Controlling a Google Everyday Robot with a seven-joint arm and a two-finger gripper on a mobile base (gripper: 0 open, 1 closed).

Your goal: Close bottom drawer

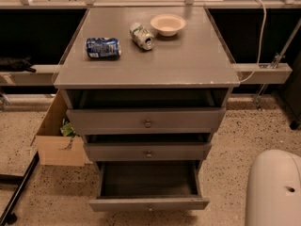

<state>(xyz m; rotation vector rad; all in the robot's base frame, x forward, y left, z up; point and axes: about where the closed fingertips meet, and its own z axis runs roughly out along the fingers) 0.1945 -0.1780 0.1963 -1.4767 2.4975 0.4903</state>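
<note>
Speckled floor (244, 140) lay under one grey cabinet (219, 97) with three drawers, each with one round knob. You had the bottom drawer (148, 204) lowest of the three and pulled out farthest, its dark inside showing. The middle drawer (147, 152) and top drawer (146, 121) stood partly out too. On the tabletop (155, 67) two cans lay on their sides, one blue (103, 47) and one green-white (142, 36), near one pale bowl (168, 24). One cardboard box (56, 147) sat left of the cabinet. One white robot shell (275, 187) showed at lower right. Your pincer was out of view, so you could not tell its state.
</note>
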